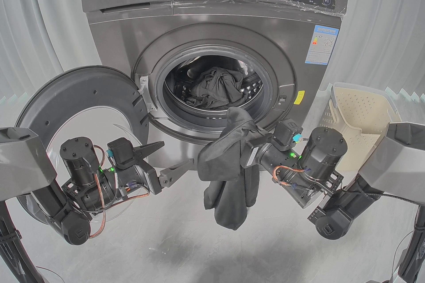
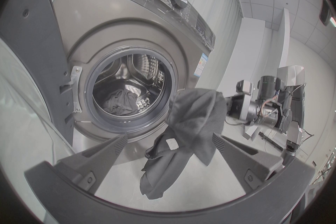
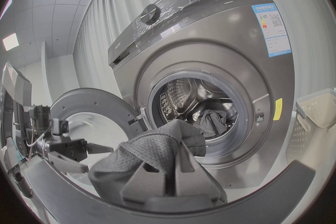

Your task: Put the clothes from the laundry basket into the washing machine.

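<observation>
Right hand (image 1: pixel 242 143): closed on a dark garment (image 1: pixel 223 164); it is at the centre of the head view, just in front of the lower rim of the machine's opening.
Dark garment: it hangs from the right hand; its upper fold is before the rim of the opening, and its lower end hangs free above the floor (image 1: pixel 177 244).
Left hand (image 1: pixel 175 156): the two fingers (image 2: pixel 105 154) are spread apart and hold nothing; lower left of the head view, near the hanging garment but apart from it.
Washing machine (image 1: pixel 212 32): a grey front loader, upper centre of the head view.
Door (image 1: pixel 84 93): swung fully open to the left side of the frame.
Drum (image 1: pixel 252 85): a second dark garment (image 1: pixel 214 87) lies crumpled inside.
Laundry basket (image 1: pixel 358 116): cream and perforated, at the right of the frame, just beside the machine.
</observation>
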Controlling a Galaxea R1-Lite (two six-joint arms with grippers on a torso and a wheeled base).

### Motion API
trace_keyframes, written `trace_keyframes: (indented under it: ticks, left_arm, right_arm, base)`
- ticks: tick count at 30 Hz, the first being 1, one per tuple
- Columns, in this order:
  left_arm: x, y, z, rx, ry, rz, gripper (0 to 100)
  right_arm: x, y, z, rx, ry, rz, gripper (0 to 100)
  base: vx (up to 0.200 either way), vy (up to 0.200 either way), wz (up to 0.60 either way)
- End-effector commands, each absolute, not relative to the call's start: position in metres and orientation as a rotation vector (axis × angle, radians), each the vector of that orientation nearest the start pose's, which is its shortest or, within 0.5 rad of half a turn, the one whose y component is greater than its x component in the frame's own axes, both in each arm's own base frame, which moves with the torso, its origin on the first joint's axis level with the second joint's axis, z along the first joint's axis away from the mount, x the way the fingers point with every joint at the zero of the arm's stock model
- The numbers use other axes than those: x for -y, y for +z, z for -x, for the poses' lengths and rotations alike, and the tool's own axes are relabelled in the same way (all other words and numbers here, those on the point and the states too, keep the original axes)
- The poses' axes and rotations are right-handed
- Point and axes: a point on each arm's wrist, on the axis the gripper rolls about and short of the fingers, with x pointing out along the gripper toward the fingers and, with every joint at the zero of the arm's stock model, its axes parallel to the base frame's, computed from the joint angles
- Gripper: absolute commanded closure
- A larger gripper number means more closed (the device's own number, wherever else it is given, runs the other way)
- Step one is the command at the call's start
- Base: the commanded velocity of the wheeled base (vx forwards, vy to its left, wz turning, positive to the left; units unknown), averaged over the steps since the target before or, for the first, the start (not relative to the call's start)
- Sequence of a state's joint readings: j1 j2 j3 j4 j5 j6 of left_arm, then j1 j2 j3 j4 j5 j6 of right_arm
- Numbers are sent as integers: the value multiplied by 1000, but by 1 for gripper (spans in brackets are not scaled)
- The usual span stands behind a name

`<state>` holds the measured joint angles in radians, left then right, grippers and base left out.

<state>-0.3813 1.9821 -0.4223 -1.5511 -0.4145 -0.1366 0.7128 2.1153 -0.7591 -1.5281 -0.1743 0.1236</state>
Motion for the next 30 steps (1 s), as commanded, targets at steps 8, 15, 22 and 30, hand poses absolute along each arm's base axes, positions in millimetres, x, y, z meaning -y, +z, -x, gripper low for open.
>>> trace_keyframes:
  ticks: [8,15,22,30]
  left_arm:
    - [118,65,-280,-185,-771,125,0]
    - [125,46,-291,-223,-774,112,0]
    - [131,35,-297,-241,-783,111,0]
    - [139,22,-308,-247,-765,101,0]
  right_arm:
    - [-232,140,-276,181,552,-218,100]
    - [-230,154,-269,212,565,-234,100]
    - [-231,166,-257,236,591,-251,100]
    - [-239,172,-234,233,646,-265,100]
  base:
    - [0,0,0]
    - [0,0,0]
    - [0,0,0]
    - [0,0,0]
